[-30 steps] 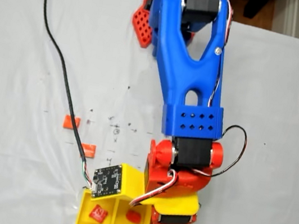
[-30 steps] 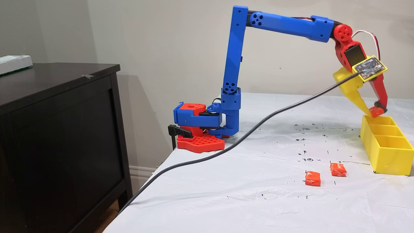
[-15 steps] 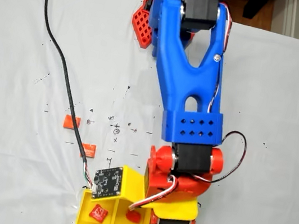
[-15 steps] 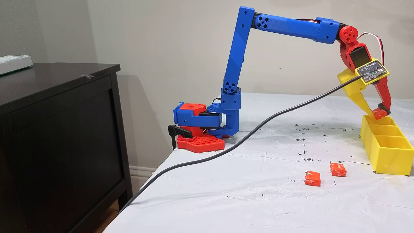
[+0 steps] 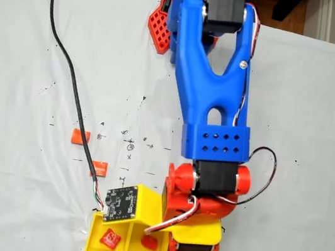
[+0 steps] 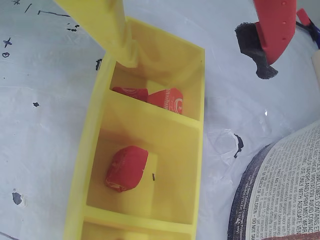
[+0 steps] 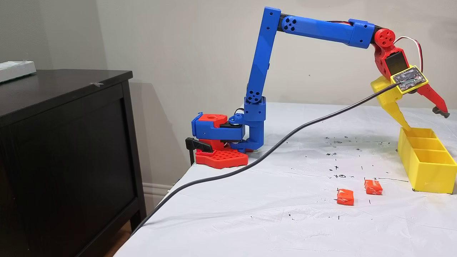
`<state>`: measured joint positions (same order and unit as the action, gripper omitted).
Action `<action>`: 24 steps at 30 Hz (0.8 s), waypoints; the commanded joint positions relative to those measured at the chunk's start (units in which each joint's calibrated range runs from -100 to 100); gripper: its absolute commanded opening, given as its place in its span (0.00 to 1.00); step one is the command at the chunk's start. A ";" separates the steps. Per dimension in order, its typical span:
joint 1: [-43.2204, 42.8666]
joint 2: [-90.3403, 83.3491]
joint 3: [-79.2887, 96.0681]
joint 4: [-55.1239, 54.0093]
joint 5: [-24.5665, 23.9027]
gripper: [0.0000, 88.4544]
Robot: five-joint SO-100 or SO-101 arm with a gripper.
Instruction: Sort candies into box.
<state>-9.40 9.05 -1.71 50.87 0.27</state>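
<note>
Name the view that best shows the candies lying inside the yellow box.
The wrist view: it looks into the box, showing three candies. A fixed view from above shows two; the side fixed view shows just the box's walls.

— What covers the counter [image 7: 250,214]?
— A white sheet [image 5: 320,124] with small black pen marks [image 7: 342,176], a little wrinkled.

— And the black cable [image 7: 250,166]?
— It lies across the sheet, running from about 7 o'clock toward 2 o'clock in the side fixed view.

— Anything beside the counter?
— A dark cabinet [image 7: 64,142] at 9 o'clock. In the wrist view, a can with a printed label [image 6: 285,190] at 4 o'clock.
</note>
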 commanded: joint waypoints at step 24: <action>18.10 -15.58 3.49 17.94 10.65 0.00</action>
<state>4.88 -7.45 6.67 67.22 7.89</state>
